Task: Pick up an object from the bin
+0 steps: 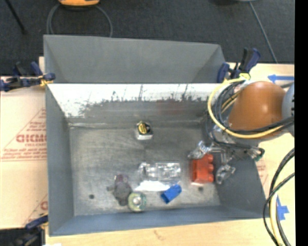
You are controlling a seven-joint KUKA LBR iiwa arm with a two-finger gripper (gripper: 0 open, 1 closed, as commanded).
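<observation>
Several small things lie loose on the floor of the grey bin (82,152). The gripper (213,161) is low at about 3 o'clock, under the arm's orange wrist cover (256,106). Its two metal fingertips (200,149) look spread apart, not clenched, with nothing clearly pinched between them.

A red block (201,170) lies touching or just beside them, at the gripper's 7 o'clock. From this angle I cannot tell whether the fingers straddle it.

At 9 o'clock from the block is a clear plastic piece (159,170), with a blue piece (170,193) nearer at 8 o'clock. A small yellow-and-black thing (143,129) sits well apart near the back wall.

I judge the step to be the final approach, before any grasp. The next move calls for centring on the red block, closing firmly, then lifting straight up clear of the right wall.
</observation>
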